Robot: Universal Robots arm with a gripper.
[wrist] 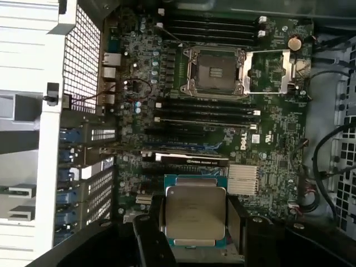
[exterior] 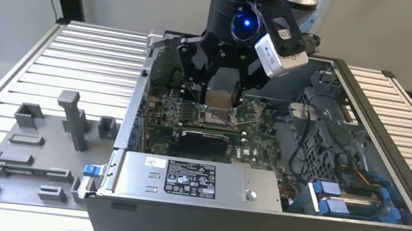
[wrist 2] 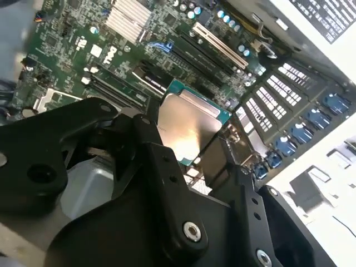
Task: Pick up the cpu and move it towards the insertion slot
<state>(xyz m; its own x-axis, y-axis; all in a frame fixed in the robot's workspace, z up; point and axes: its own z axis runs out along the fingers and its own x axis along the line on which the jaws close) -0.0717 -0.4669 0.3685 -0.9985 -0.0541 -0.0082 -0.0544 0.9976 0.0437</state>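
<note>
On a slatted metal table [exterior: 82, 57], the open computer case [exterior: 271, 227] has the gripper [exterior: 218, 95] above its insertion slot [wrist: 214, 71], fingers [wrist: 146, 236] clamped on the cpu [wrist: 194, 214]

Claw [wrist: 193, 225] fingers [wrist: 146, 236] cover two edges of the chip [wrist: 194, 214] in the first wrist view, fingertips in view at its sides. Exterior view: socket [exterior: 218, 116] below the claw partly hidden behind the fingers, contact detail too small.

One cpu [wrist: 194, 212], one insertion slot [wrist: 214, 71], one gripper [wrist: 192, 233], one computer case [exterior: 255, 224], one grey fixture plate [exterior: 20, 175], one power supply [exterior: 199, 183].
</note>
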